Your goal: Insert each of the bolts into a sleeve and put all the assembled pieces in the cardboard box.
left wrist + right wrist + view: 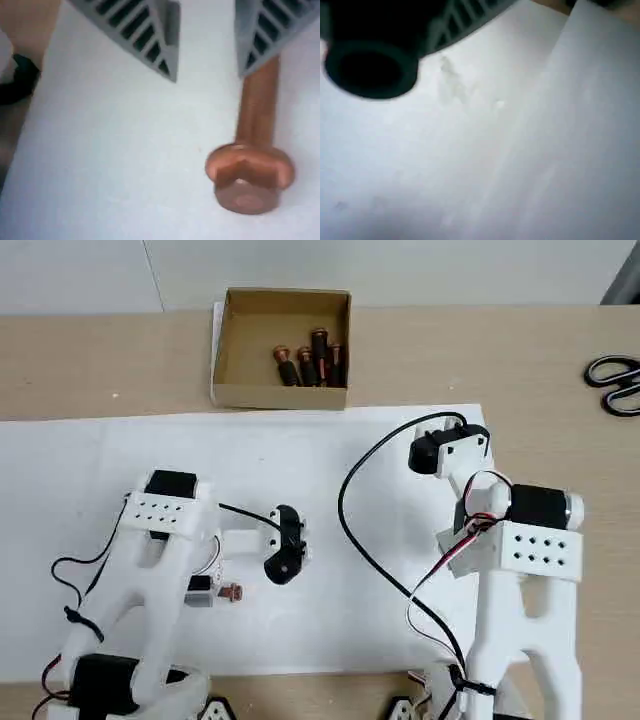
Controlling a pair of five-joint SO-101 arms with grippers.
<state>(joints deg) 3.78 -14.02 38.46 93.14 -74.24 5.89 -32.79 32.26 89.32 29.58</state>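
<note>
Copper bolt (250, 170), black sleeve (370, 70), white sheet (80, 470)

Overhead camera above table (450, 350), both wrist cameras close over white sheet (110, 165)

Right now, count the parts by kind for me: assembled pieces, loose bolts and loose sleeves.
Assembled copper bolt-in-black-sleeve pieces, in the brown cardboard box: 4
Loose copper-coloured metal bolt, on the white paper sheet: 1
Separate black tubular sleeve: 1
Total: 6
</note>
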